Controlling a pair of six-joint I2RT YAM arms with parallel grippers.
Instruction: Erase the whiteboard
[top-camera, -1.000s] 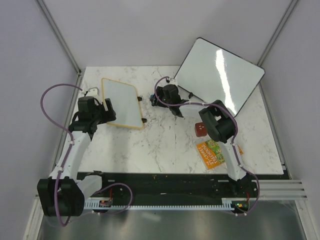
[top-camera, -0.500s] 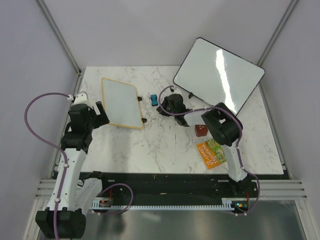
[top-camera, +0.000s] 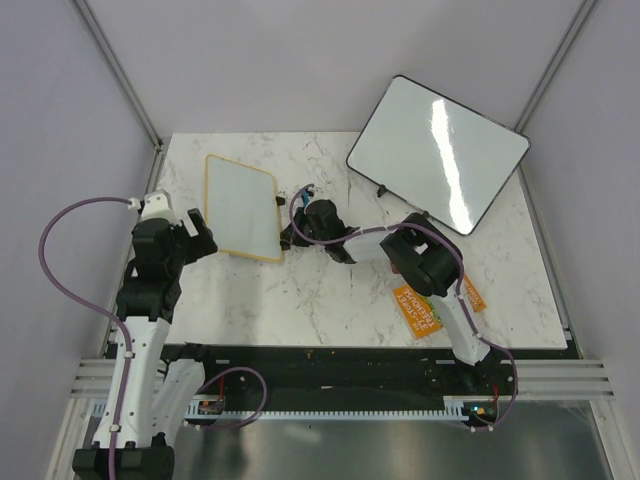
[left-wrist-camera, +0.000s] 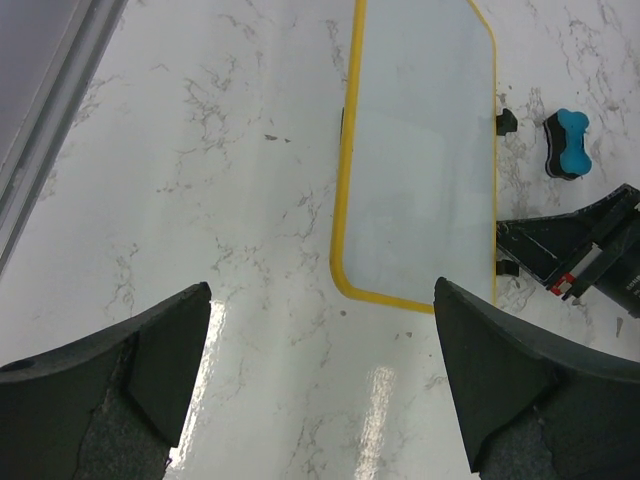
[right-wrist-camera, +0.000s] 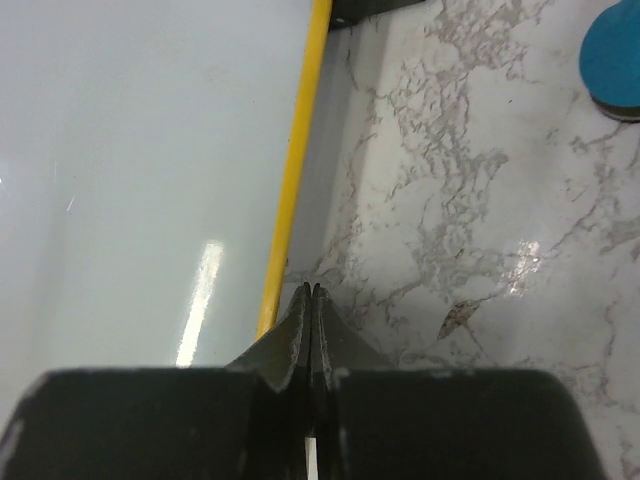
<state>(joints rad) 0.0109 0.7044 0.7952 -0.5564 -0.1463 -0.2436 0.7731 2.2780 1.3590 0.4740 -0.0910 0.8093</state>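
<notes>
The whiteboard (top-camera: 242, 205) lies flat on the far-left part of the tabletop (top-camera: 330, 290). Its yellow frame is whole and its white face shows no marks that I can make out in any view. The right tool (right-wrist-camera: 313, 297) is closed on nothing, its two tips pressed together and pushing against the board's right frame edge, low to the marble. The left tool (left-wrist-camera: 320, 288) hangs wide open and empty off the board's near-left corner, not touching it. The blue bone-shaped eraser (left-wrist-camera: 567, 145) lies free on the tabletop just right of the board and a little farther back than the right tool.

With the eraser unheld, I judge the step to be pushing the board leftward with the closed right tool. If wiping remains, the right tool should lift clear of the frame before opening, so a finger does not catch the edge and slide the board. It should then take the eraser across its narrow waist, pad side down. The board stands on small feet and looks light, so the open left tool could brace the left frame edge while the strokes run along the board's length. Keep strokes inside the frame; the larger black-framed board (top-camera: 437, 150) far right is not the target.
</notes>
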